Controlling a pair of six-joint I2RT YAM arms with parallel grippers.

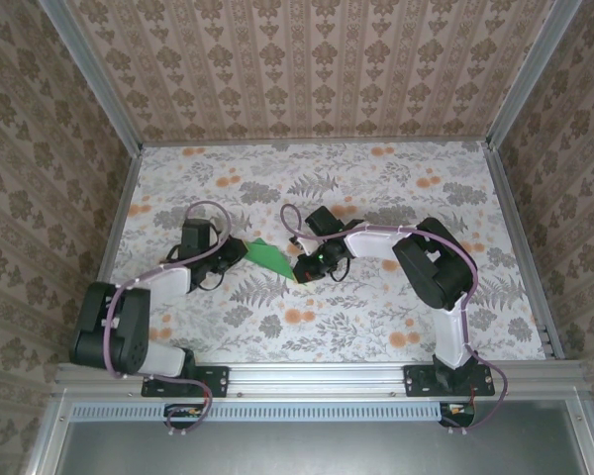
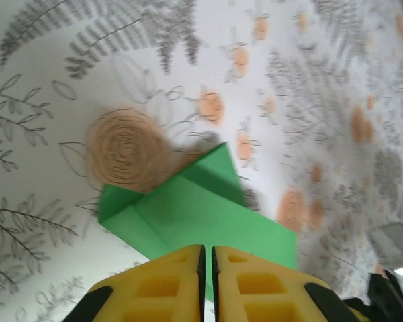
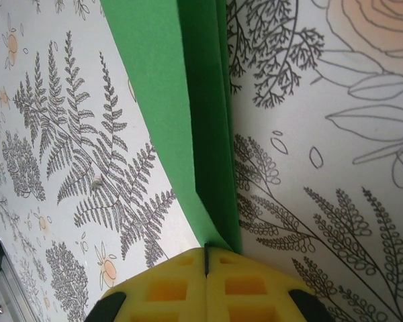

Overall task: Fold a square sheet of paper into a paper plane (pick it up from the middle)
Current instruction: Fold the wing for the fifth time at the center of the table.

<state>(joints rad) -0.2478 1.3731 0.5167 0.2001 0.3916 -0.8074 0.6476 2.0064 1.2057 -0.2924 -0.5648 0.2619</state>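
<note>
Green square sheet of paper (image 1: 270, 256) part-folded, flaps creased; left gripper (image 2: 208, 251) opening above it, right gripper (image 3: 206, 251) pinches edge; dart shape unfinished.

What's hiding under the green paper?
The flowery table shows all around the green paper, so it probably carries on below. The patch right underneath is covered, so I can't see it.
</note>
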